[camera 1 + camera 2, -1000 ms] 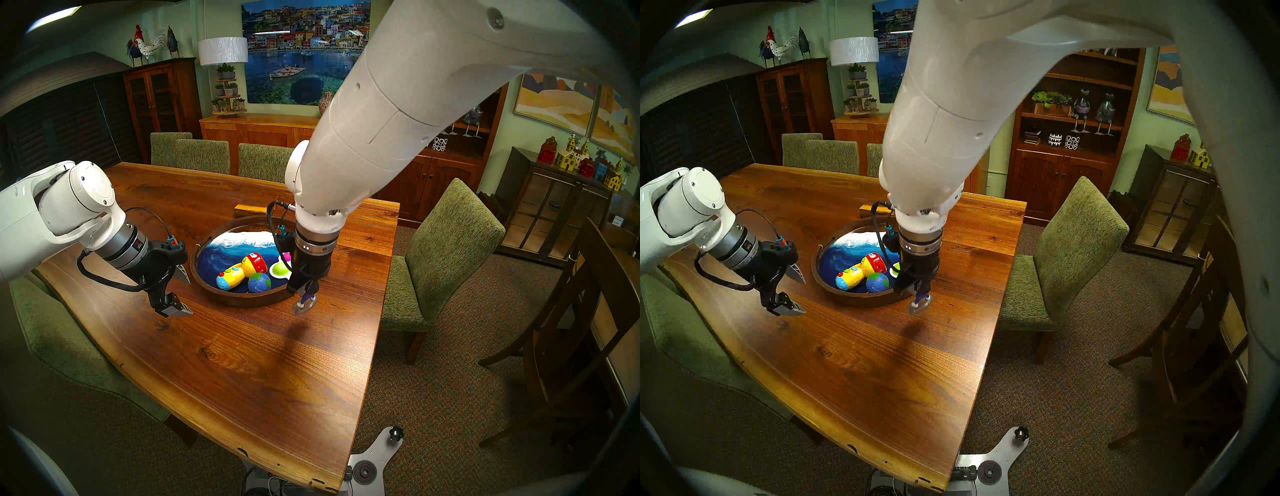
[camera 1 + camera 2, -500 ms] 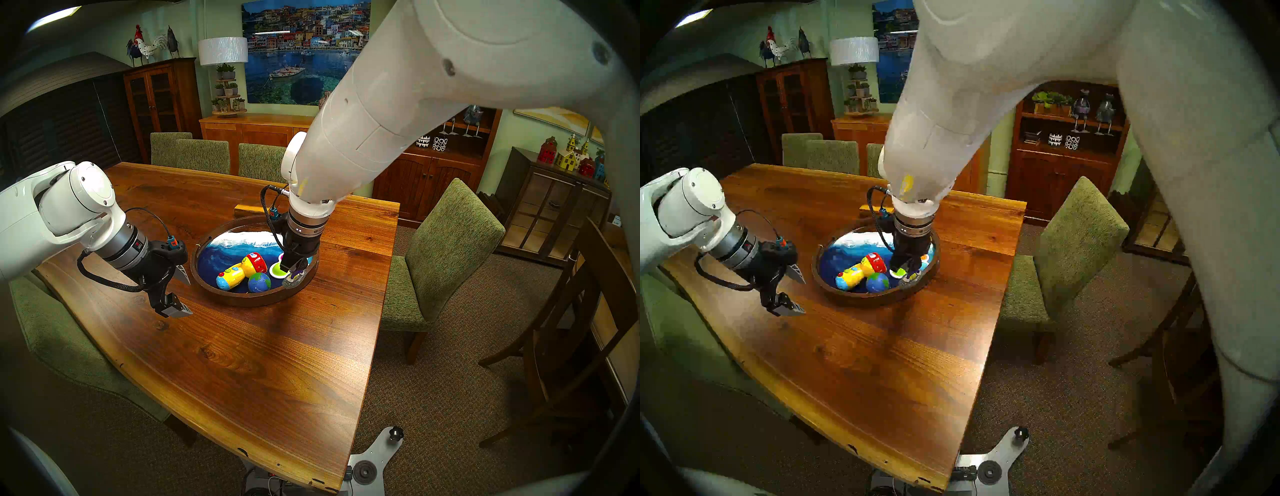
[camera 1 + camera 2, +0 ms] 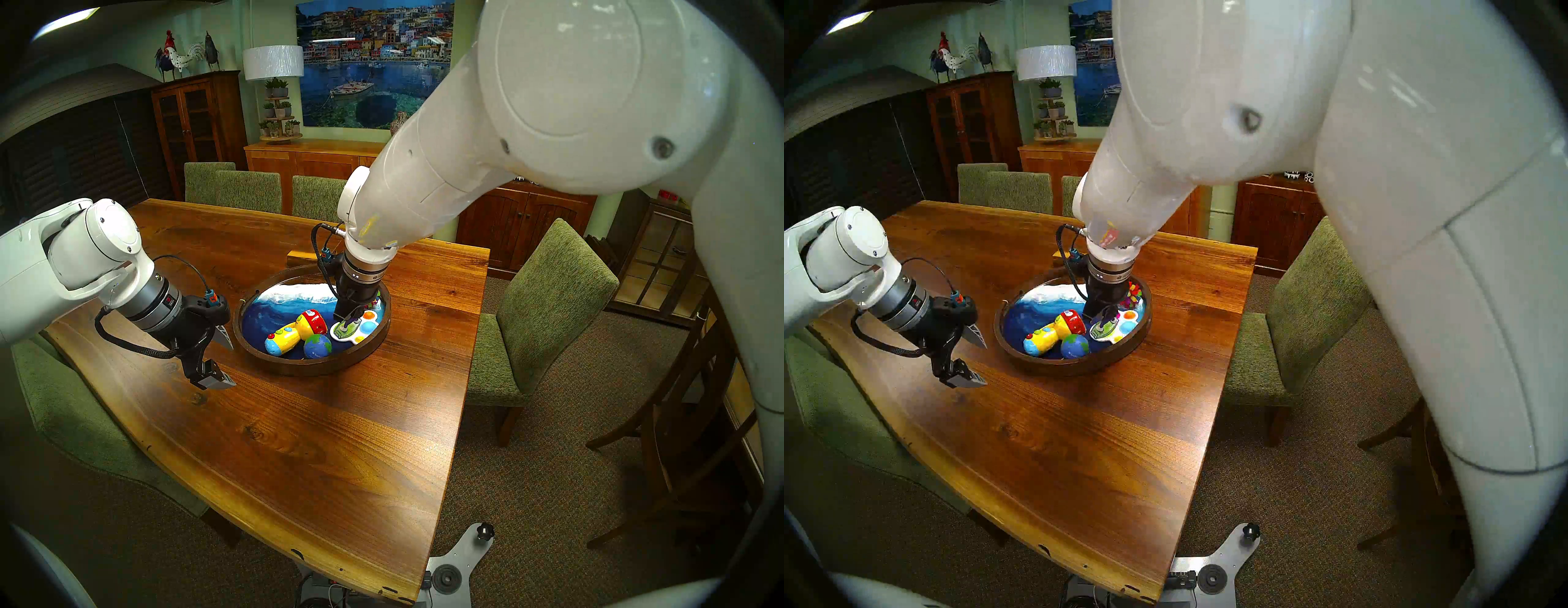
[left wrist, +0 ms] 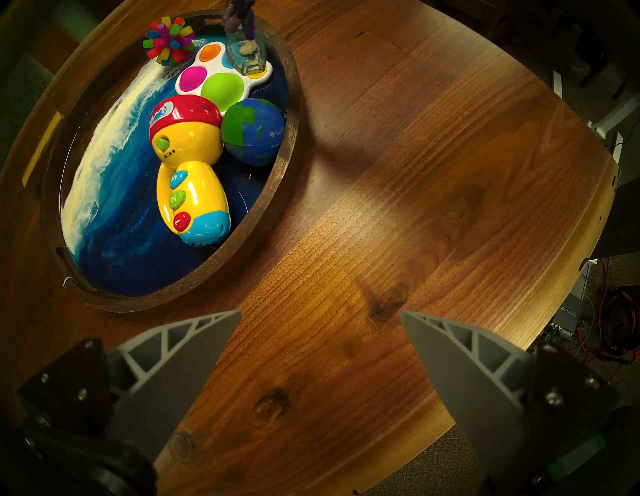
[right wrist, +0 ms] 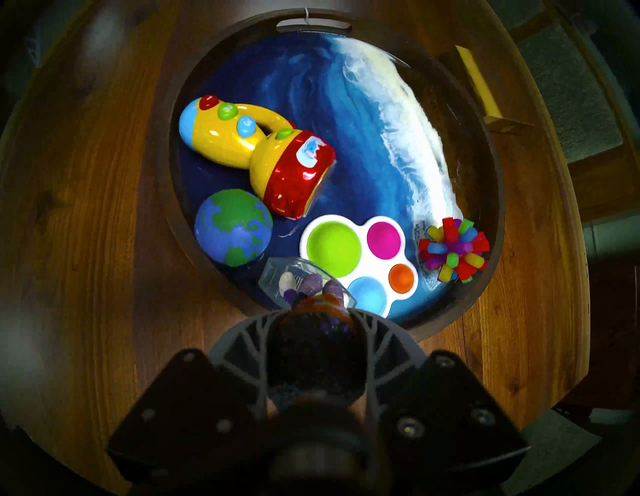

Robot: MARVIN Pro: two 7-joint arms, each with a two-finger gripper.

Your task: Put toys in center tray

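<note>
The round wood-rimmed center tray with a blue and white wave surface holds a yellow flashlight with a red head, a blue-green globe ball, a white popper and a spiky rainbow ball. My right gripper is shut on the dark-haired purple figurine. The figurine hangs upright inside the tray, its clear base just over the popper; I cannot tell whether they touch. My left gripper is open and holds nothing, above the table left of the tray.
A small wooden block lies on the table just behind the tray. Green upholstered chairs stand along the table's right and far sides. The table's near edge runs close to my base.
My right gripper carried the figurine from above the table at the tray's near-right rim, back and left over the rim, and to just over the popper. The left arm stayed still.
</note>
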